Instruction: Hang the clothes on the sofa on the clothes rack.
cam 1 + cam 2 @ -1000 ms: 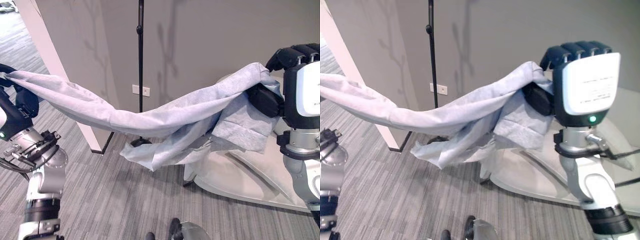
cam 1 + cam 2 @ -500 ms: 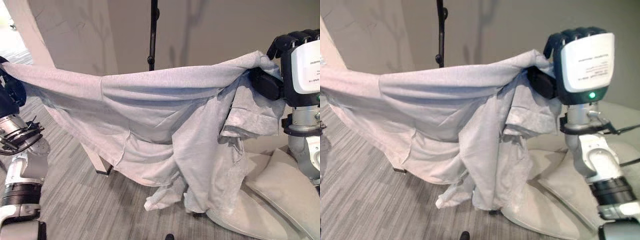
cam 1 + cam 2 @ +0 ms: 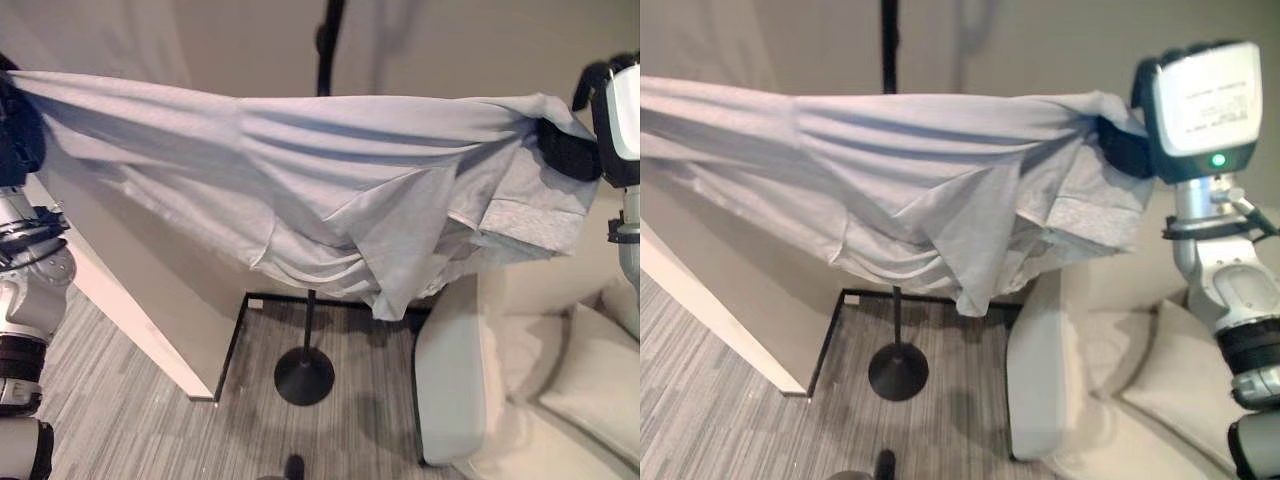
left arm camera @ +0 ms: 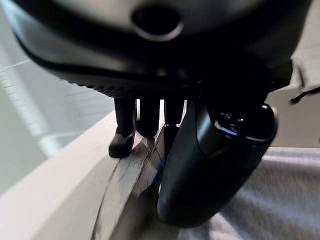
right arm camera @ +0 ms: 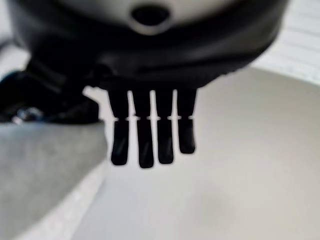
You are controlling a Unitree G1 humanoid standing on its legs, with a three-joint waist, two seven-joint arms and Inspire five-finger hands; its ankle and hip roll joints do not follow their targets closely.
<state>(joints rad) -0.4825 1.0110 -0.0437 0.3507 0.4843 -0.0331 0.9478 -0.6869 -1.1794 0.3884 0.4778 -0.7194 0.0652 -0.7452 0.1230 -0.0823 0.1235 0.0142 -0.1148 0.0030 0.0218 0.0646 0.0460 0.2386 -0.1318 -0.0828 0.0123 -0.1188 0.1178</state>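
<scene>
The light grey shirt (image 3: 330,190) is up in the air, stretched wide between the two hands, well clear of the floor. The left hand (image 3: 18,130) grips one end at the far left; from its wrist view the thumb (image 4: 210,160) presses a fold of the cloth against the fingers (image 4: 145,120), so that hand is closed on the fabric. The right hand (image 3: 1140,140) is at the far right, raised high, with the other end of the shirt bunched against its palm. From its own wrist view the fingers (image 5: 150,135) hang straight down in a row with cloth beside the thumb, so I cannot tell how firmly that end is pinched.

The top edge of the shirt runs almost level across, and the middle sags in loose folds, the lowest point dangling just right of centre. Behind the cloth stands the clothes rack (image 3: 322,40), a thin black pole whose round base (image 3: 303,377) sits on the grey striped carpet (image 3: 120,420). The shirt hangs in front of the pole. Below the right hand is the pale sofa (image 3: 470,380) with a cushion (image 3: 590,395) on it.
</scene>
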